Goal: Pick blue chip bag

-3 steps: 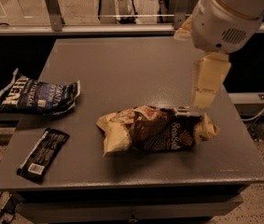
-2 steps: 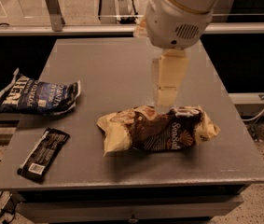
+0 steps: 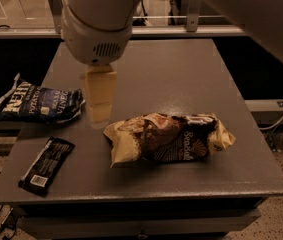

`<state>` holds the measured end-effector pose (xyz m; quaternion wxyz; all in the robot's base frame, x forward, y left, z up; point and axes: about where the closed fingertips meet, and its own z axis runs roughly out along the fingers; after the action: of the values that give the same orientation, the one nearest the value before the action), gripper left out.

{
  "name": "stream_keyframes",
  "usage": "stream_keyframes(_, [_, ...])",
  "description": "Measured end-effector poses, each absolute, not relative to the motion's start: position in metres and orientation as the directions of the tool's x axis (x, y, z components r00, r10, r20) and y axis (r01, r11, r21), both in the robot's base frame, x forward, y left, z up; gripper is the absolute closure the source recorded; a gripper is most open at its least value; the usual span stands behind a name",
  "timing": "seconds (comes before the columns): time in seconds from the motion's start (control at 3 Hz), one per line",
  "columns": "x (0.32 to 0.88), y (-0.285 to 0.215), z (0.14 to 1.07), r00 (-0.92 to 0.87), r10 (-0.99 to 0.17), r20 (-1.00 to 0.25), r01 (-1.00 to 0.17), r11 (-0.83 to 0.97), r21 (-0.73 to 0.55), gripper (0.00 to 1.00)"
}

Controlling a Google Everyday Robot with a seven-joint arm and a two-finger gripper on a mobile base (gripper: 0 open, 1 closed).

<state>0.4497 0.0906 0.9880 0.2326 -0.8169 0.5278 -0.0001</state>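
Gripper (image 3: 99, 115) just beside blue chip bag (image 3: 38, 104)

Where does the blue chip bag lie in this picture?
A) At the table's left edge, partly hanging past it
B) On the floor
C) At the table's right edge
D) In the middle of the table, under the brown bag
A: the blue chip bag lies at the left edge of the table, partly past it. The tool hangs just to its right, between it and the brown Sea Salt bag.
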Motion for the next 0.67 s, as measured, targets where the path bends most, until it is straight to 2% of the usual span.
stream_keyframes(0.67, [0.448, 0.0987, 0.9984, 0.441, -0.863, -0.248, -0.85, -0.313, -0.424, 0.0])
